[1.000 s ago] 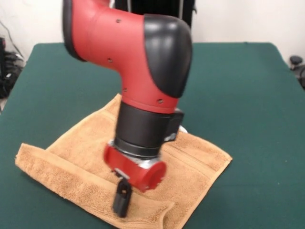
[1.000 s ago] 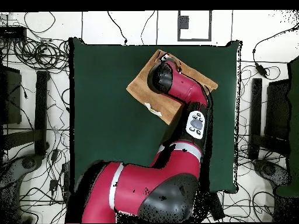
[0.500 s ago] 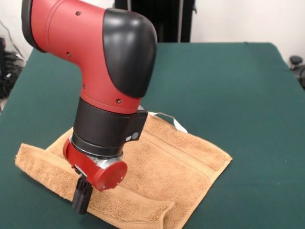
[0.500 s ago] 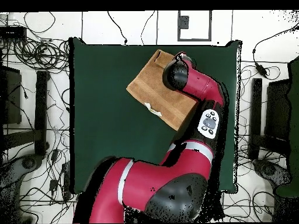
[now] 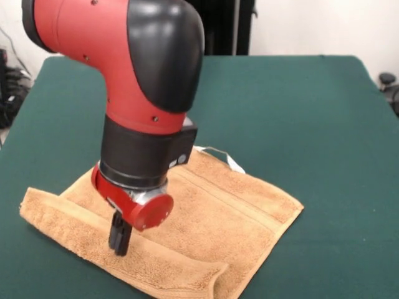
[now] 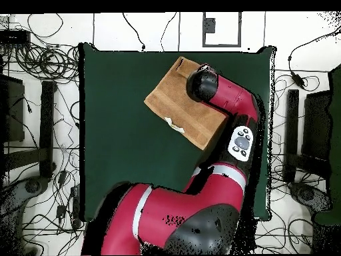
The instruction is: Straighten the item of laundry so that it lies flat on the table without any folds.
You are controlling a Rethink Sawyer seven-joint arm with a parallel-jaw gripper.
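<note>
The towel (image 5: 187,230) lies in the lower left and centre of the front view, spread on the green table (image 5: 312,112) like a diamond, with one corner pointing right and one pointing left. It is not flat: along its lower edge a strip of cloth is doubled over onto the rest, making a thick band that runs from the left corner to a rounded flap at the bottom centre. A woven band crosses the cloth near its upper right edge. Partway along that edge a small white tag (image 5: 234,163) sticks out onto the table.

In the overhead view the towel (image 6: 174,100) sits in the upper middle of the table (image 6: 113,133), tilted, and my arm covers its right part.

My gripper (image 5: 119,233) points down at the left part of the towel, with its dark tips at the middle of the doubled strip, touching the cloth or just above it; I cannot tell which. The fingers look close together, but I cannot tell from here whether they are closed or whether any cloth is pinched between them. My red wrist and black sleeve rise above it and fill the upper left of the front view. In the overhead view the wrist hides the gripper completely.
</note>
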